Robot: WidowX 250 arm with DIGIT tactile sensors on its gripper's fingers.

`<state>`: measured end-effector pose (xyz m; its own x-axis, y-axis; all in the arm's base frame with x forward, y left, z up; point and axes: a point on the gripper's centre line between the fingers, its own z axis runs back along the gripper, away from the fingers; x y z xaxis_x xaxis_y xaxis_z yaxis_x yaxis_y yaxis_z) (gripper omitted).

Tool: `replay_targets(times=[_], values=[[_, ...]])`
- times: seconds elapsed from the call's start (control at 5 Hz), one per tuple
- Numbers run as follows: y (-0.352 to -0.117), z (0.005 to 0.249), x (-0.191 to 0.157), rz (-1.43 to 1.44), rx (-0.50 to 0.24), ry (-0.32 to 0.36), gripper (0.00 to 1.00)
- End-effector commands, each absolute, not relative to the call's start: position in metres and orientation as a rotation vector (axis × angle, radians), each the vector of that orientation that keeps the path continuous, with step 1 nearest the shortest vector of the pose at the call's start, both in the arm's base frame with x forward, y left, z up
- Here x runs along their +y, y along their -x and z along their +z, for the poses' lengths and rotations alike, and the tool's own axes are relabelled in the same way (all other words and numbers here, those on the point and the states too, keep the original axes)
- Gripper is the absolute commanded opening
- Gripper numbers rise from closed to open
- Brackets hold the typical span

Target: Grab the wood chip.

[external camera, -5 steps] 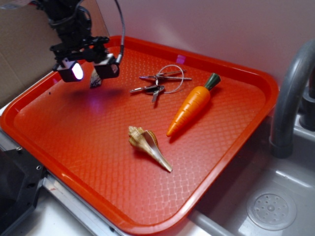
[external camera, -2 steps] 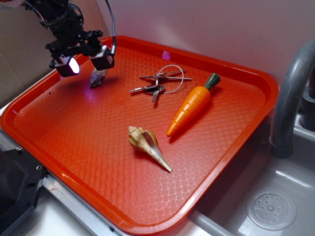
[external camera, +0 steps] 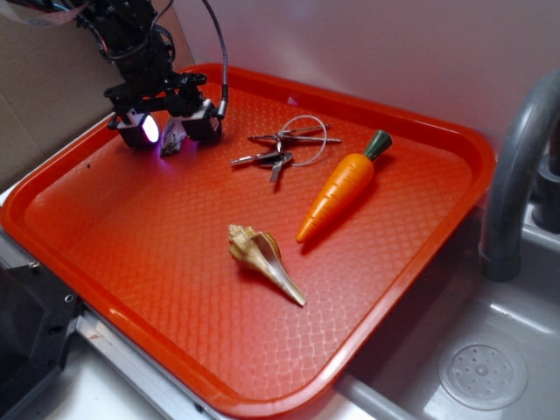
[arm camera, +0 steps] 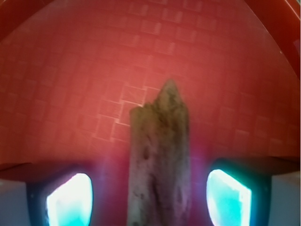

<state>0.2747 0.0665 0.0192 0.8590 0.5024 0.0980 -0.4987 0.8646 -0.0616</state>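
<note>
My gripper [external camera: 172, 131] has dropped back toward the far-left corner of the orange tray [external camera: 411, 262], jaws open around the wood chip [arm camera: 160, 165], so the grab isn't secure yet.

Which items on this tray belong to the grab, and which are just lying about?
Part of the job:
- wood chip, between the fingers
- gripper, over the tray's far-left corner

Just lying about:
- seashell
- toy carrot
- keys on a ring
- red tray
- sink faucet
</note>
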Motion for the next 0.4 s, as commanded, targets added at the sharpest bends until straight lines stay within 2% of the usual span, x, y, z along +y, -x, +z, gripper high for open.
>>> replay_targets(times=[0.0, 0.2], values=[[-0.2774, 0.0096, 0.0673, 0.49, -0.124, 0.011, 1.0], [-0.2772, 0.0072, 0.0652, 0.502, -0.118, 0.001, 0.0]])
